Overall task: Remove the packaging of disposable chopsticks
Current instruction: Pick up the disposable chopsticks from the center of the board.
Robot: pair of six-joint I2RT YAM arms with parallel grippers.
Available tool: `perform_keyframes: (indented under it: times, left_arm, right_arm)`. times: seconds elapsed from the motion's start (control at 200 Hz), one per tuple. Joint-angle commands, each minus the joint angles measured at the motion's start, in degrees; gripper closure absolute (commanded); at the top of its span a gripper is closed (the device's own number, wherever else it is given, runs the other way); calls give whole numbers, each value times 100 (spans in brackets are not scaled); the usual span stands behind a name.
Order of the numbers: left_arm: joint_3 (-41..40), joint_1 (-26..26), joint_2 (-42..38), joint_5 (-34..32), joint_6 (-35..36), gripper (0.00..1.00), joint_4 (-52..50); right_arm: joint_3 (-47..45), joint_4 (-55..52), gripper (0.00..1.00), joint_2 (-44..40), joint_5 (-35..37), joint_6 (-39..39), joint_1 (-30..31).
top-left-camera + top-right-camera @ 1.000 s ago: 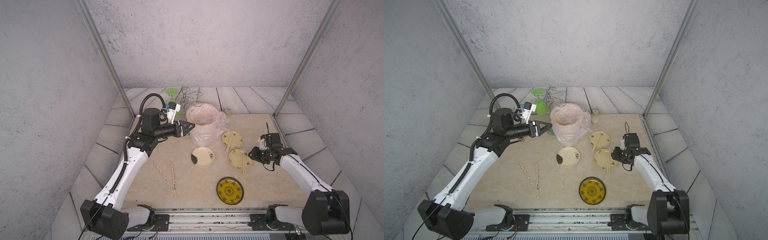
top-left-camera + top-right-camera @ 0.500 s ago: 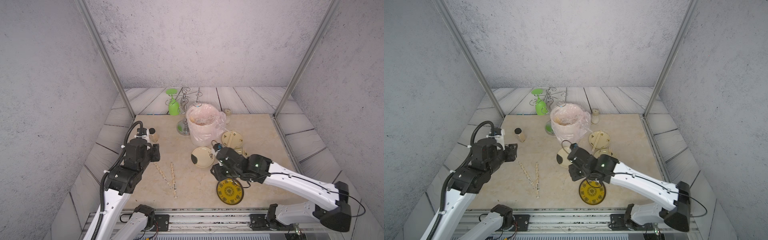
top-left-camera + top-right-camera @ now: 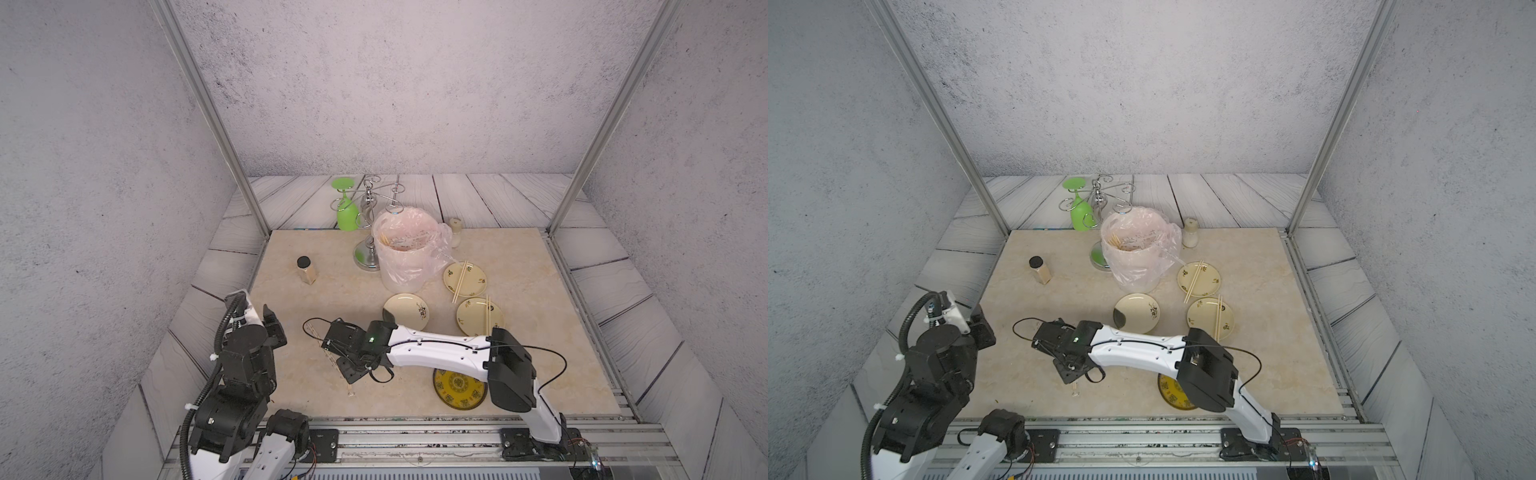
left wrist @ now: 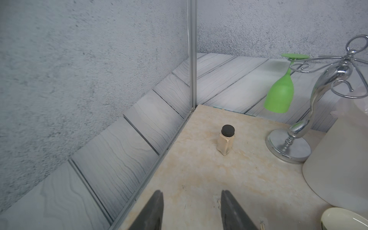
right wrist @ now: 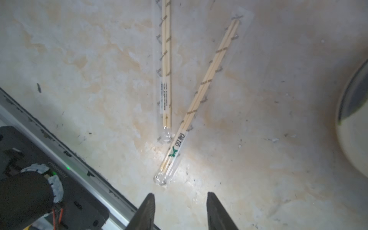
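Black-and-white right arm, set against half a second back: reached further toward the left side, off the dark yellow plate (image 3: 459,390) and out over the two wrapped pairs. Now stretched long and low across the beige tabletop (image 3: 540,270), elbow bent just above its base, wrist tipped downward. At its tip the right gripper (image 5: 181,209), jaws apart, nothing between them, poised just short of the crumpled end of the nearer packaging (image 5: 180,143). Beside that, a second sleeve (image 5: 166,79); both flat on the stone toward the front left, ends nearly touching in a V. Sealed inside each, disposable chopsticks (image 5: 210,73), pale and straight. Mostly hidden under the wrist in both top views, only short ends poking out.

Left arm, against the same earlier picture: drawn back further and folded up at the front left corner. A full second back, raised beside the bagged bin (image 3: 405,266); now well apart from it. On it the left gripper (image 4: 191,211), jaws likewise apart and empty, aimed at the black-capped spice jar (image 4: 226,139) near the corner post.

Over on the right, bare sticks (image 3: 459,284) across two cream plates (image 3: 476,274), lying as before.
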Motion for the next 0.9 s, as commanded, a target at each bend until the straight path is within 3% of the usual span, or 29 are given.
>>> perform_keyframes:
  times: [0.0,0.215,0.41,0.686,0.896]
  left_arm:
    - [-103,222,-157,-30,133,52,240]
    - [-130,690,-135,541,63,52,295]
    - [-130,723,-160,595,72,52,313]
    - [-134,723,-145,655,107,52,328]
    - [-132,723,-105,717,112,52,339]
  right_arm:
    - [519,-498,56,620,-137,-164,6]
    - [955,-748,57,1303,-228,-202,7]
    - [1391,-1196,61,1837,-328,-268,5]
    - [723,-1569,74,1661,310,-321,-138]
    - [-626,-907,78,1032,-33,-207,-508]
